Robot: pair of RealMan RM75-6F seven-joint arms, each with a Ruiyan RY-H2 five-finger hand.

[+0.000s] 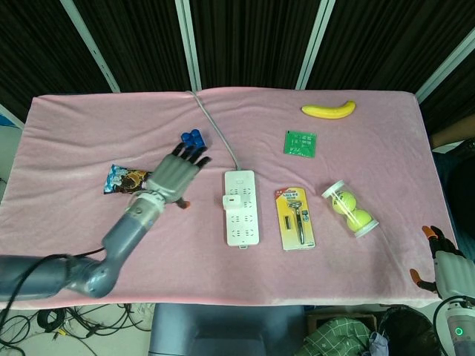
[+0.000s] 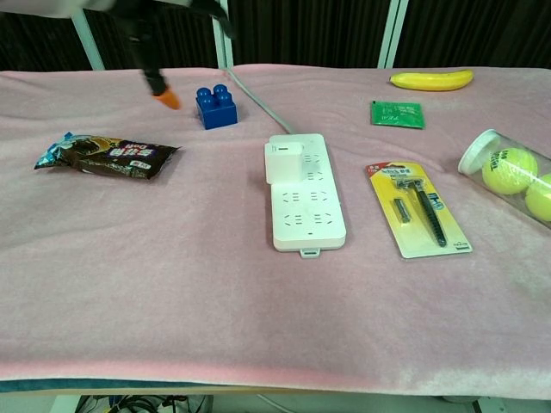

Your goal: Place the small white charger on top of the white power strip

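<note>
1. The small white charger (image 1: 232,201) sits on the white power strip (image 1: 241,222), on its left side near the end where the cable leaves.
2. In the chest view the charger (image 2: 284,161) lies flat on the strip (image 2: 307,206) and nothing touches it.
3. Judged from this, the placing is done; what is left seems only to bring the arm to rest.
4. The left hand (image 1: 175,174) is left of the strip, well apart from it, above the snack bar (image 1: 122,178); its fingers are spread and it holds nothing.
5. The right hand (image 1: 447,268) shows only at the table's edge, far right of the strip; its fingers are spread.
6. The blue block (image 2: 216,107) lies behind and left of the strip, and the razor pack (image 1: 295,217) lies just right of it on the pink table (image 1: 89,126).
</note>
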